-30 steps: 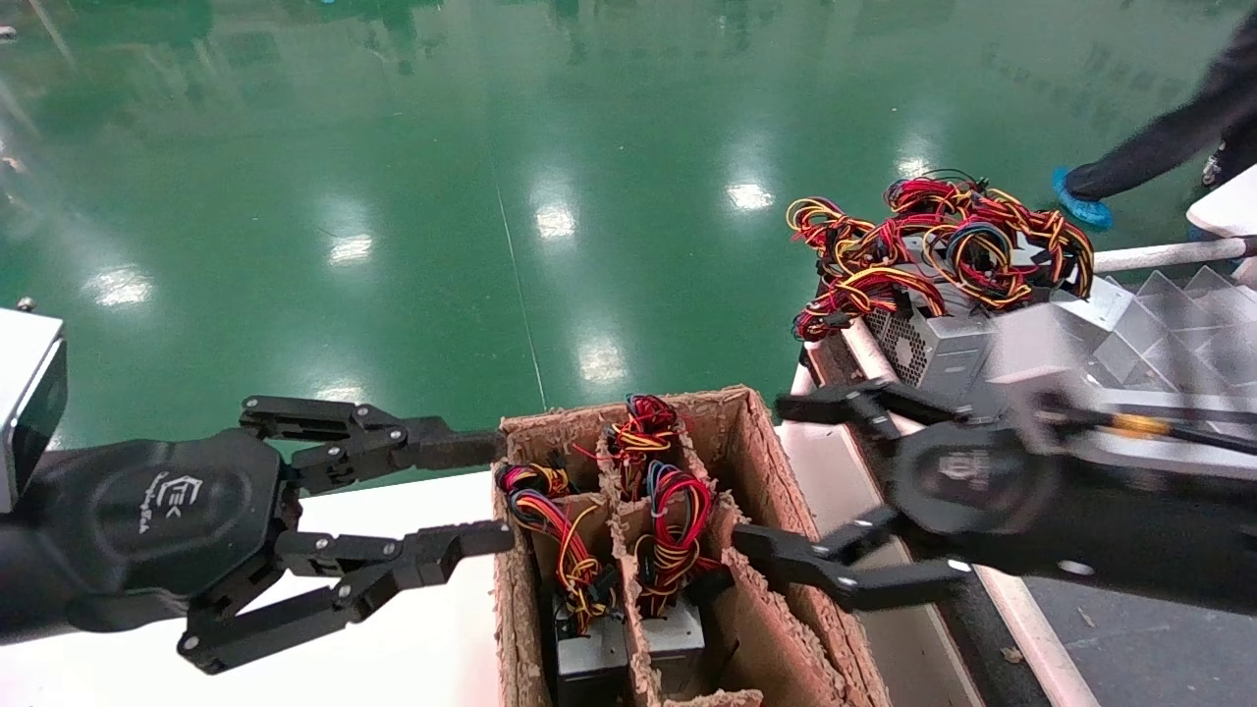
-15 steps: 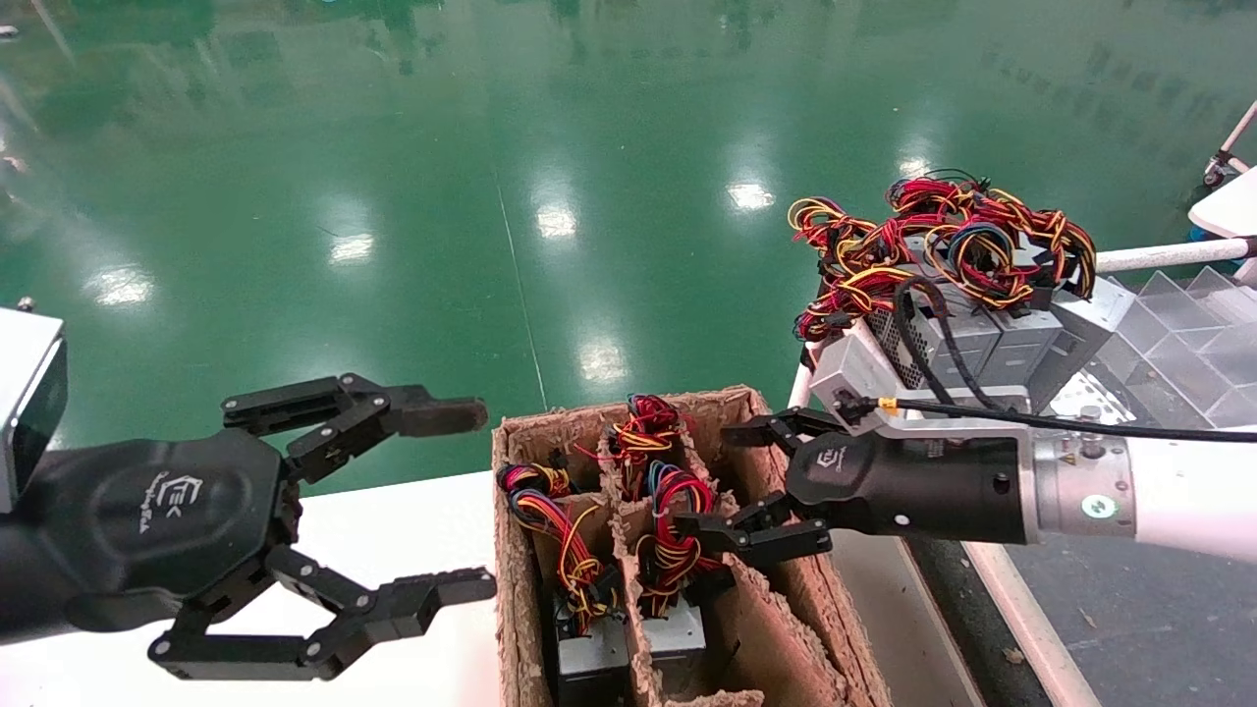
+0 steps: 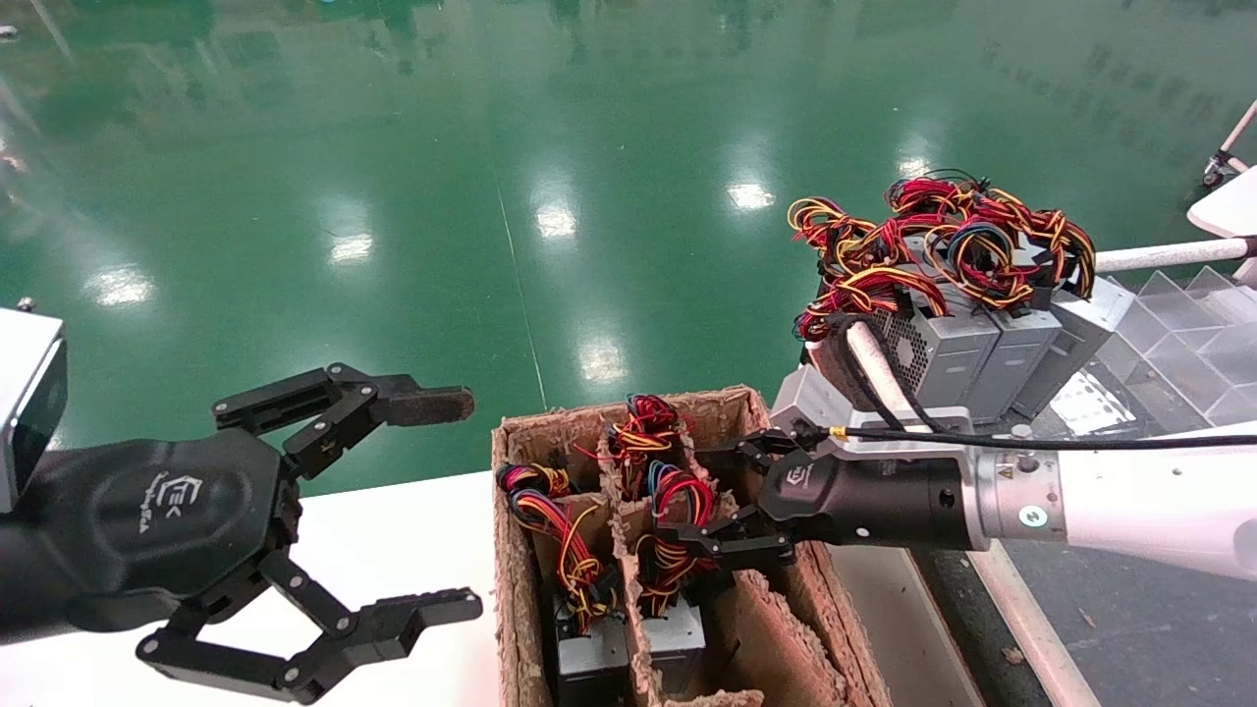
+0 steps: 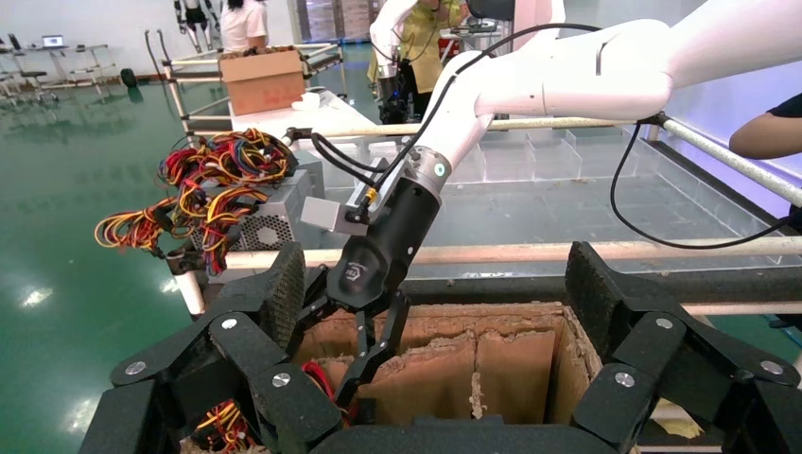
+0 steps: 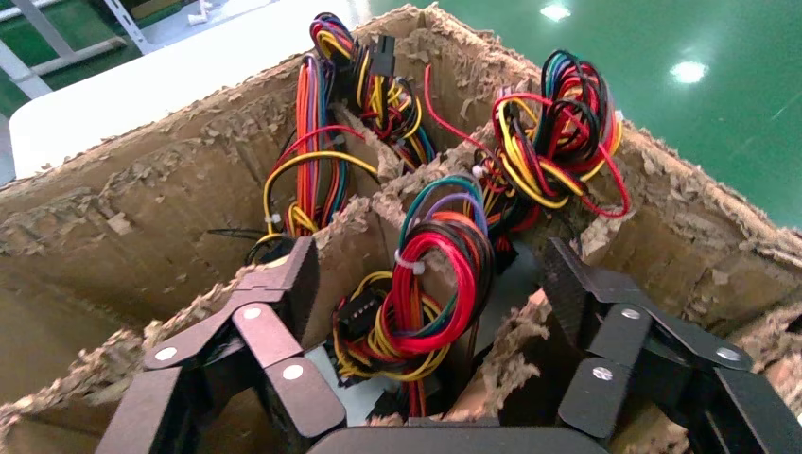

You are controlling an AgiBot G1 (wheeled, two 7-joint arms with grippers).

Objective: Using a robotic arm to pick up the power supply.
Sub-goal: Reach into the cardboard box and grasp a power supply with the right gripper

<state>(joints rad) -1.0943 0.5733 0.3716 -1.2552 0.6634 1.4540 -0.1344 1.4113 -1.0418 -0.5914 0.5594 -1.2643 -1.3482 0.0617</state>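
around the power supply (image 5: 430, 284), spread robotic arm hand (image 5: 426, 284)

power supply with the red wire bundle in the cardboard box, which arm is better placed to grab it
Right. The right gripper is open over the cardboard box, its fingers either side of the power supply and its red wire bundle. The left gripper hangs open beside the box, outside its wall.

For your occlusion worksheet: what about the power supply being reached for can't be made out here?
- Power supply casing: head view, mostly hidden by cardboard dividers and its wire bundle.
- Contact with the bundle: right gripper straddles it open; touching unclear.
- Left gripper: open, beside the box.
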